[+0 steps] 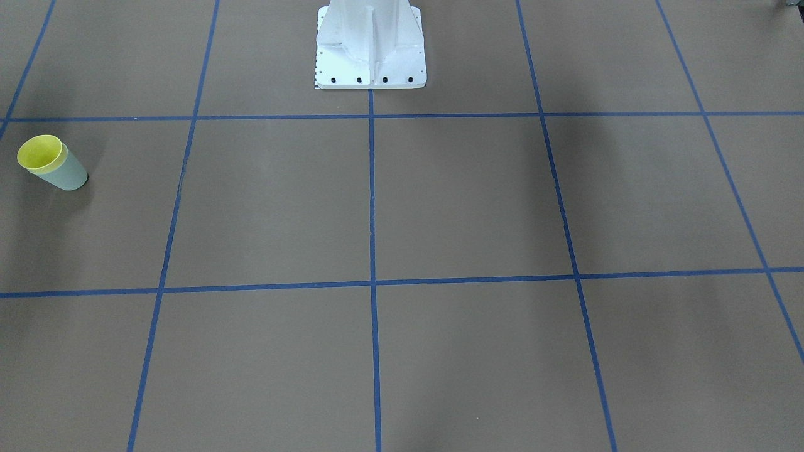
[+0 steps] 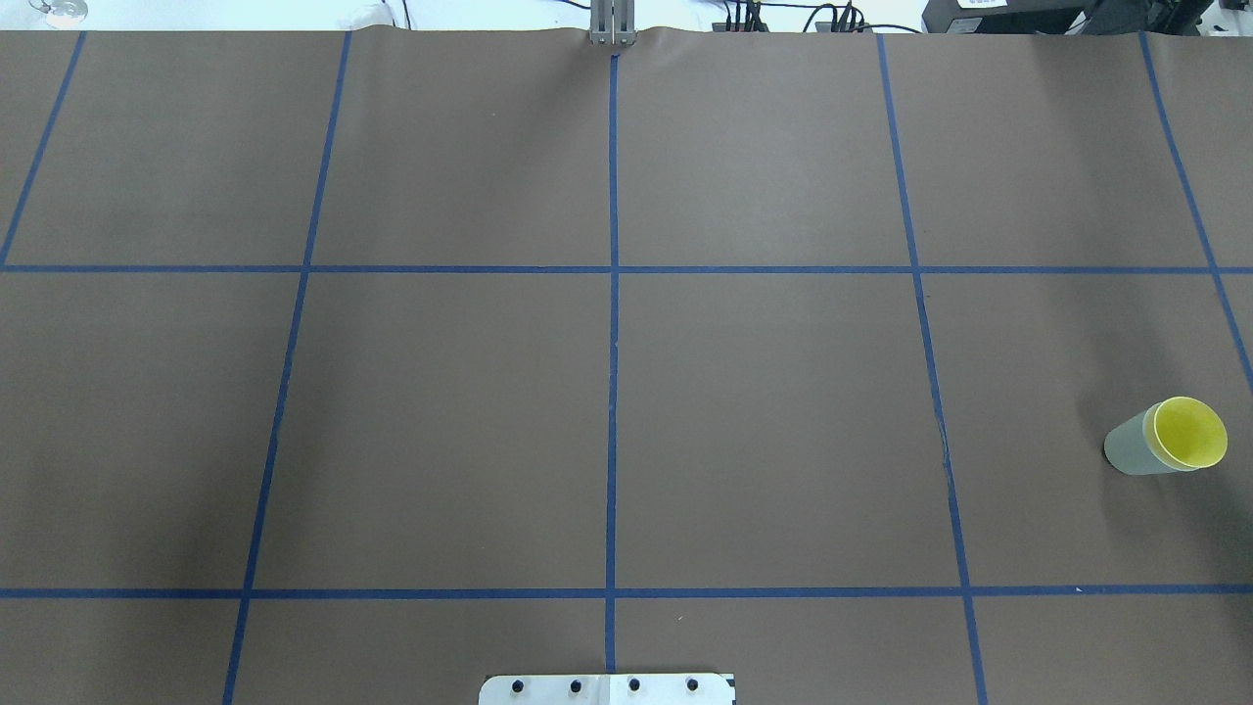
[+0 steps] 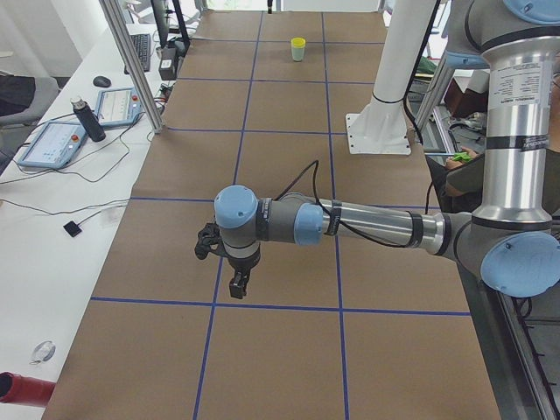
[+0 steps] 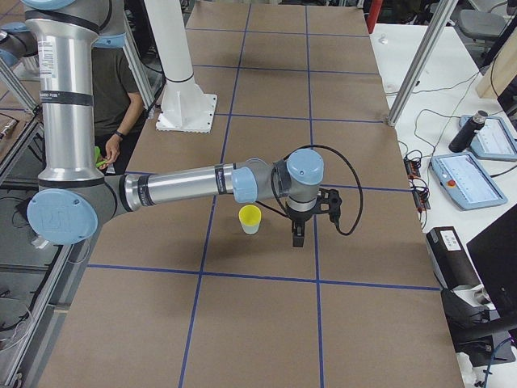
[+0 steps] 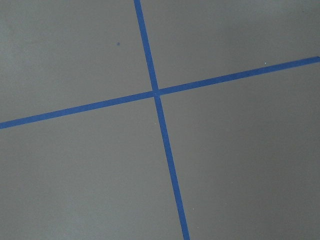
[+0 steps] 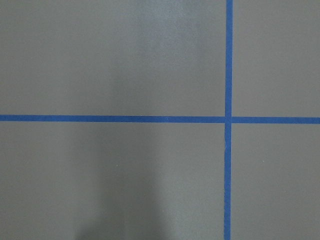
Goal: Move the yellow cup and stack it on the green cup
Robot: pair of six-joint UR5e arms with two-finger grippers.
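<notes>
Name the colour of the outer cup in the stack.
Pale sage green; the green cup shows best in the overhead view.

Two blue tape lines (image 5: 156, 93) cross on the brown table (image 5: 75, 175).

Bright lemon yellow cup (image 1: 39, 154), plain all over. Pale sage green cup (image 1: 66, 174), plain matte. Flat brown table (image 1: 465, 201) cover, crossed by a blue tape (image 1: 372, 188) grid of large squares. Glossy white base (image 1: 370, 56) with a row of black bolts. Silver left arm (image 3: 376, 226) and right arm (image 4: 178, 187), light blue joint caps, black cables.
</notes>
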